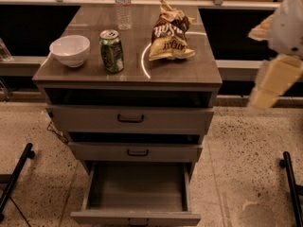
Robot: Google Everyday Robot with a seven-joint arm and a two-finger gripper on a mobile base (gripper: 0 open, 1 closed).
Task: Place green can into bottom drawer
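The green can [111,51] stands upright on the desk [189,70], towards its near left, just beside a white bowl [70,50] on its left. A water bottle [123,6] stands farther back and a crumpled chip bag [169,32] lies to the right. The tool [274,77] hangs off the right edge of the desk, well apart from the can and holding nothing. It is released, not clenched. The bottom drawer [137,188] is pulled out towards the near side with its grey inside bare, so the goal is ready and the grasp is not yet begun. The main risk I see is in the approach. Coming from the right, the tool has to pass the chip bag and could snag or drag it. A reach that runs too far left could knock the bowl or tip the can into it. A can is smooth and round, so an off-centre squeeze may let it spin out or topple. Later, on the way down, the top drawer [130,118] and middle drawer [136,152] jut above the opening, and a can carried too close to the cabinet could strike their fronts. Letting go from too high could leave it bouncing or rolling inside.
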